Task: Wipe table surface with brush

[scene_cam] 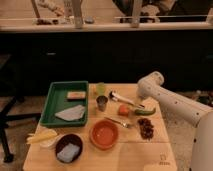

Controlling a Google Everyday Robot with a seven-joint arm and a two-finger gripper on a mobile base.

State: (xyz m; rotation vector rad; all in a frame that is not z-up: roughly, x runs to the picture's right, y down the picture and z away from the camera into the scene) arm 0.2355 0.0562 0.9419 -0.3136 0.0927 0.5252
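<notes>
Gripper [142, 98] sits at the end of the white arm, jaws spread wide with nothing in them. It's right above the handle end of the brush [122, 98]. The brush lies flat on the table surface [135, 152], its head away from the gripper, near the metal cup [102, 103]. There's a dark corner mark [160, 163], can't read it.

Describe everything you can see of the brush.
The brush is slim, with a small dark round head and a long whitish handle with a darker edge. It lies flat on the tan wooden table surface, head toward the metal cup, handle running diagonally toward the green pepper. An orange piece sits just in front of it. The gripper hangs over the handle's end; contact can't be judged.
</notes>
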